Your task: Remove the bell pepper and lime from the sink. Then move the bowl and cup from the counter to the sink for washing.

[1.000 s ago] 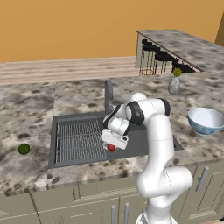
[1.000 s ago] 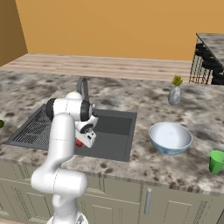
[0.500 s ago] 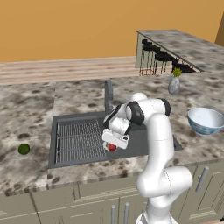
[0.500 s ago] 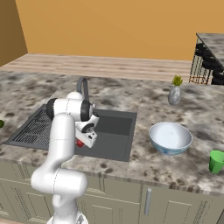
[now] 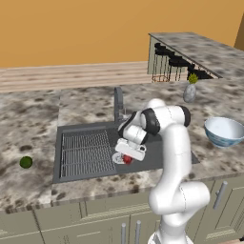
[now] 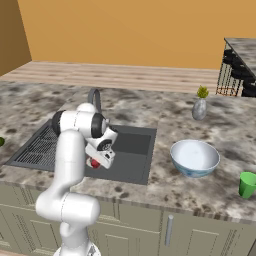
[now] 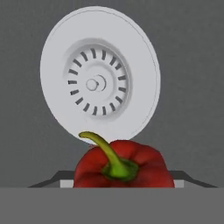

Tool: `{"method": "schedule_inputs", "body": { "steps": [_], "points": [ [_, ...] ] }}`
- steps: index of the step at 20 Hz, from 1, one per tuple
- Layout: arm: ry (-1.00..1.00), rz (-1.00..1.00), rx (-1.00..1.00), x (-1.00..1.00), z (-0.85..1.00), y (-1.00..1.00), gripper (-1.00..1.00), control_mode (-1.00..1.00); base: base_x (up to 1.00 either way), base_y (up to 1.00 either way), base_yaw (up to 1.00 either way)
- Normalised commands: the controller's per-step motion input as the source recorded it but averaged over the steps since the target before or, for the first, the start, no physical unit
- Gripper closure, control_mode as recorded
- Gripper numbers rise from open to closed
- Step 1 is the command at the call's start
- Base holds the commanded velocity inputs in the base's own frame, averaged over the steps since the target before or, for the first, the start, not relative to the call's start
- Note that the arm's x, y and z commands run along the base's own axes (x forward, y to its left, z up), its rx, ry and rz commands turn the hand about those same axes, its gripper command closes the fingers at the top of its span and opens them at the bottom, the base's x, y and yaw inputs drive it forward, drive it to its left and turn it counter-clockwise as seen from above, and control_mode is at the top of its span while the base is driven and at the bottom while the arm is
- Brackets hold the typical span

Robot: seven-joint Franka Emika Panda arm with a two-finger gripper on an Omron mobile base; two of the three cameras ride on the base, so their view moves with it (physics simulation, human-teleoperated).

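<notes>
Lime (image 5: 26,162) already out, on tabletop (image 5: 28,124) left of sink (image 5: 157,162). Bell pepper (image 7: 123,167) at drain (image 7: 98,78), amid jaws; grip unclear. Bowl (image 6: 194,158), cup (image 6: 247,184) right of sink, pending.

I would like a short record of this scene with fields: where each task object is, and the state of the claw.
bell pepper: in the sink, beside the white drain, between the claw's tips
lime: on the counter, left of the sink
bowl: on the counter, right of the sink
cup: on the counter, right of the bowl
claw: low in the sink, closed on the bell pepper
</notes>
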Motion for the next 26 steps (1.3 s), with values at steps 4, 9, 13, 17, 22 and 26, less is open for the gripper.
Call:
{"method": "schedule_inputs", "body": {
  "steps": [4, 9, 13, 17, 22, 26],
  "points": [
    [0.00, 0.04, 0.00, -0.17, 0.31, -0.19, 1.00, -1.00, 0.00, 0.00, 0.00],
    [0.00, 0.04, 0.00, -0.19, 0.30, -0.19, 1.00, -1.00, 0.00, 0.00, 0.00],
    [0.00, 0.08, 0.00, -0.32, 0.26, -0.14, 1.00, -1.00, 0.00, 0.00, 0.00],
    [0.00, 0.09, 0.00, -0.21, 0.30, -0.08, 1.00, -1.00, 0.00, 0.00, 0.00],
    [0.03, 0.10, 0.00, -0.13, 0.37, -0.07, 1.00, -1.00, 0.00, 0.00, 0.00],
    [0.04, 0.12, 0.00, -0.13, 0.38, -0.09, 1.00, -1.00, 0.00, 0.00, 0.00]
  ]
}}
